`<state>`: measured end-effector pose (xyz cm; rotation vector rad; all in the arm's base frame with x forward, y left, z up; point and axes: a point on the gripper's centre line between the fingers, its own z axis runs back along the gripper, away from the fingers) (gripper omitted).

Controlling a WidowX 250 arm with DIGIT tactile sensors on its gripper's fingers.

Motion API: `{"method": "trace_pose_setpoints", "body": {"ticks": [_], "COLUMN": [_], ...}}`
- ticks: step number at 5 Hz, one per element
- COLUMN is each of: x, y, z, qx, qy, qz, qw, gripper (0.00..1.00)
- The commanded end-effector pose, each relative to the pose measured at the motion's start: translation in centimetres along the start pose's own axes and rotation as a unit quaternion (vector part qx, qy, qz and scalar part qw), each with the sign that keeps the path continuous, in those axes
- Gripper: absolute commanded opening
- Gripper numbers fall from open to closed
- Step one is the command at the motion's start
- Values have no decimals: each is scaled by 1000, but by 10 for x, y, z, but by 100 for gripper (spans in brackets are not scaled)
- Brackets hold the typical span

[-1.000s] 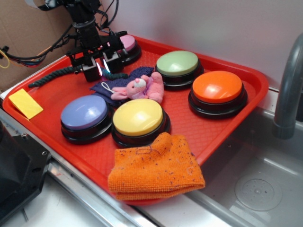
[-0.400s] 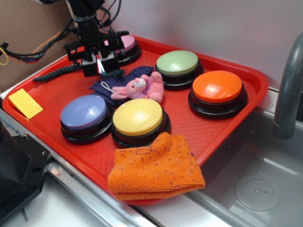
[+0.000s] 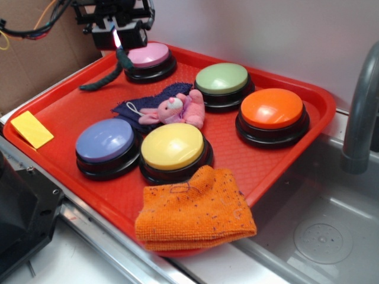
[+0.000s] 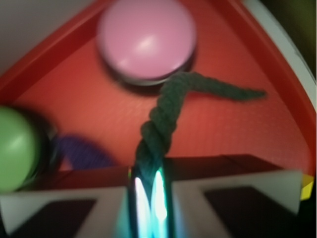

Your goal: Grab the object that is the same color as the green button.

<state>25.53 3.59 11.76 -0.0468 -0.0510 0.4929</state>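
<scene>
Pinching rope [image 3: 110,74] in jaws; gripper [image 3: 118,40] risen since earlier | rope's tail trails on tray [image 3: 65,109]

There are five big round buttons: pink [image 3: 148,55], green [image 3: 222,78], orange [image 3: 272,109], yellow [image 3: 172,146] and blue [image 3: 105,140]. There are two cloths, orange [image 3: 195,211] and dark blue [image 3: 145,105], one rope [image 3: 109,74], one pink toy bunny [image 3: 176,109] and one yellow card [image 3: 31,129].

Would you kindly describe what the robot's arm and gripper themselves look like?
The gripper is black and boxy, with a bright light glowing between its fingers. In the wrist view the fingers look pale with dark panels. Black, orange and yellow cables trail behind the black arm.
</scene>
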Motion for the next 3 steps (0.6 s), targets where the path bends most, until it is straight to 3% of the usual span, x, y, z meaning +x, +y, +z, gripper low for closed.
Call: {"method": "trace_pose_setpoints", "body": {"ticks": [1, 2, 3], "x": [-27, -40, -39], "y": [-29, -32, -26], "z": [48, 48, 47], "qx": [-16, -46, -46], "qy": [-34, -20, -13], "qz": [-215, -290, -261], "qw": [976, 956, 964], "gripper": [0, 0, 0]}}
